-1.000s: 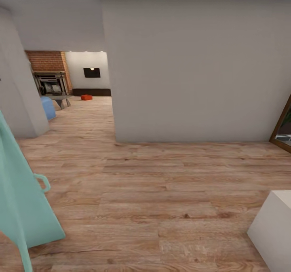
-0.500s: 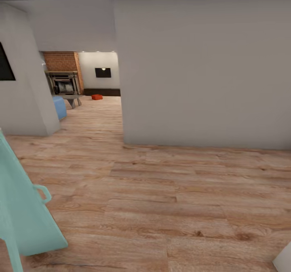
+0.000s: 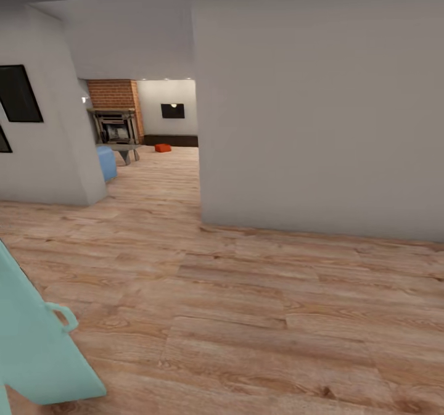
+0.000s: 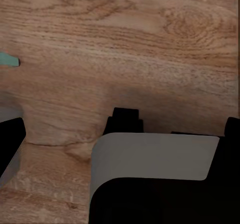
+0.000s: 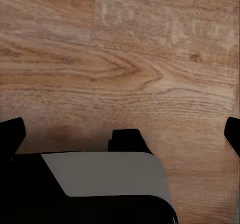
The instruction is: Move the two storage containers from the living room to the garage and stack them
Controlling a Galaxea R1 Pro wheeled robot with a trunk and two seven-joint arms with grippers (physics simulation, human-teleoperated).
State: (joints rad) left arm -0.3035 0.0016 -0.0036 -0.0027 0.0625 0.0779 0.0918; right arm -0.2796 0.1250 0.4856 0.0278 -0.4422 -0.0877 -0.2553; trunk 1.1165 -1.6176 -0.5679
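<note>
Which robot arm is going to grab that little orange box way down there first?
Probably left: the orange container lies far off on the wood floor, left of the head view's middle. Both arms' jaws stand open and empty; neither reaches yet.

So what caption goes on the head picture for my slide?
Robot looks down a wood-floored hallway toward the brick fireplace and one far-off orange storage container.

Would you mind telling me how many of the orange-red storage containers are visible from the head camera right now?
1. A single storage container sits on the wood floor far down the passage, right of the brick fireplace. The second may be hidden behind the wall.
</note>
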